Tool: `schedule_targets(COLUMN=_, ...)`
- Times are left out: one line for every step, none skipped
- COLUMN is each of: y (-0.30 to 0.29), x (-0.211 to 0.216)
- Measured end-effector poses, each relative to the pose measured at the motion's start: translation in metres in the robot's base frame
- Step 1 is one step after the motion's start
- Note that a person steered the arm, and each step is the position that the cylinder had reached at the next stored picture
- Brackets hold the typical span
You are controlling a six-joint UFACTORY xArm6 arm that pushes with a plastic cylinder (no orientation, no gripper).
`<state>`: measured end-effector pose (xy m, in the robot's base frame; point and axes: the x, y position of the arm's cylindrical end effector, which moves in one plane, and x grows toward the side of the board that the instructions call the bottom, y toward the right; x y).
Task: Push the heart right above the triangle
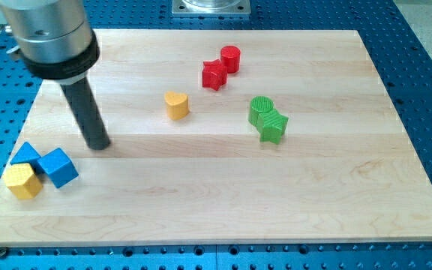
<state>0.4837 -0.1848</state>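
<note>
The yellow heart (176, 105) lies on the wooden board a little left of the middle, towards the view's top. The blue triangle (25, 154) lies near the board's left edge, touching a blue cube (58, 167) on its right and a yellow block (22, 181) below it. My tip (98, 145) rests on the board, well to the left of and below the heart, and to the right of and slightly above the blue cube. It touches no block.
A red star-like block (214, 74) and a red cylinder (230, 58) sit together near the view's top centre. A green cylinder (261, 109) and a green star-like block (273, 127) sit together right of centre. The board (336, 187) lies on a blue perforated table.
</note>
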Motion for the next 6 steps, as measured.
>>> schedule_targets(y=-0.012, x=0.016)
schedule_targets(y=0.024, x=0.001)
schedule_targets(y=0.132, x=-0.036)
schedule_targets(y=0.168, x=-0.064)
schedule_targets(y=0.124, x=-0.073)
schedule_targets(y=0.102, x=-0.089)
